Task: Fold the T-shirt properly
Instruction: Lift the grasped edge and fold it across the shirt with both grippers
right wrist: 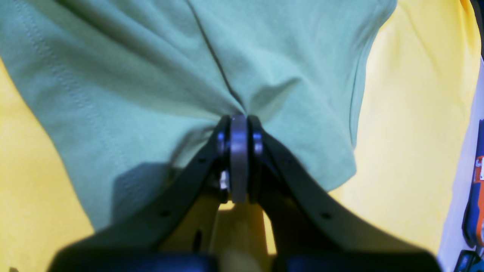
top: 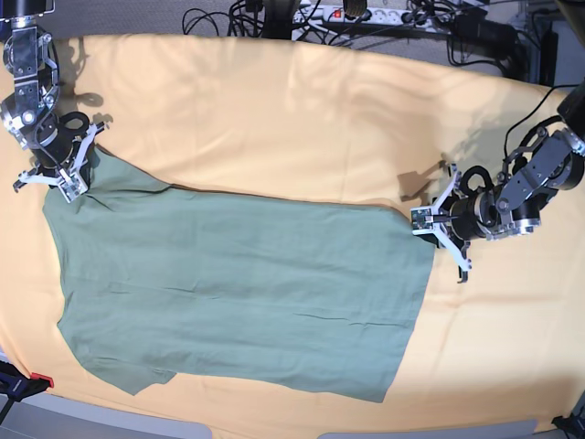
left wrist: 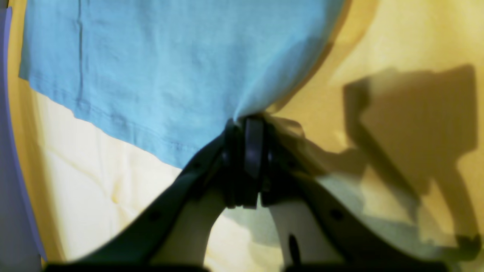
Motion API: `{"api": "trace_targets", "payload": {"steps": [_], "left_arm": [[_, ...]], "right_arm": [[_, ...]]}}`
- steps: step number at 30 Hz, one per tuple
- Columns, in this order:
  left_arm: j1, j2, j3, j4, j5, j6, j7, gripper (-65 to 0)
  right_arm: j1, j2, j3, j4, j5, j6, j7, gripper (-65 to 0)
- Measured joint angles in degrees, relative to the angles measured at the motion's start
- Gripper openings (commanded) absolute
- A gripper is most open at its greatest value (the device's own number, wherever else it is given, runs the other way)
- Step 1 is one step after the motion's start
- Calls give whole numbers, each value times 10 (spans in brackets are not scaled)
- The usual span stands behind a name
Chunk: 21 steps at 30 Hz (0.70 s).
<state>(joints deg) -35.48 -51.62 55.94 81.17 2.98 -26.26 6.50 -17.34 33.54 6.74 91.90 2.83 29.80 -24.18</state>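
Observation:
The sage-green T-shirt (top: pixel 238 283) lies spread flat on the yellow-orange cloth, collar end to the left and hem to the right in the base view. My right gripper (top: pixel 71 187) sits at the shirt's far left corner, by the sleeve. In the right wrist view it (right wrist: pixel 239 119) is shut on a pinch of green fabric (right wrist: pixel 151 68). At the far corner of the hem my left gripper (top: pixel 422 219) holds the shirt's edge. The left wrist view shows it (left wrist: pixel 245 122) shut on the fabric (left wrist: pixel 162 68), which looks bluish there and fans out from the pinch.
The yellow-orange cloth (top: pixel 274 119) covers most of the table. Cables and a power strip (top: pixel 366 18) run along the back edge. A black and red item (top: pixel 23 382) sits at the front left corner. An orange and black object (right wrist: pixel 477 204) lies past the cloth's edge.

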Motion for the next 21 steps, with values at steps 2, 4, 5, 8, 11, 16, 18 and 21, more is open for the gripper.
{"api": "trace_targets", "payload": {"steps": [2, 4, 5, 8, 11, 16, 18, 21], "left_arm": [[-11, 0, 2, 1, -8, -6, 7, -650], [-22, -11, 3, 14, -45, -7, 10, -650], [-27, -20, 3, 24, -70, -7, 15, -650], [-39, -45, 3, 64, -118, -5, 23, -650], [-37, -67, 2, 95, -142, -51, 24, -650], [-31, -93, 3, 128, -146, -94, 23, -650], [-31, -105, 3, 132, -146, -94, 23, -650], [-31, -123, 3, 133, -146, -97, 21, -650]], "right_arm": [[-5, 13, 0, 20, 8, -1, -7, -650], [-9, 36, 0, 47, 23, 3, -34, -650], [-13, 45, 0, 60, 31, 7, -43, -650], [-30, 67, 7, 99, 63, 7, -57, -650], [-45, 81, 20, 119, 79, 13, -63, -650], [-73, 92, 31, 123, 79, 22, -67, -650], [-86, 101, 37, 123, 81, 28, -66, -650], [-113, 120, 42, 123, 82, 38, -65, -650]]}}
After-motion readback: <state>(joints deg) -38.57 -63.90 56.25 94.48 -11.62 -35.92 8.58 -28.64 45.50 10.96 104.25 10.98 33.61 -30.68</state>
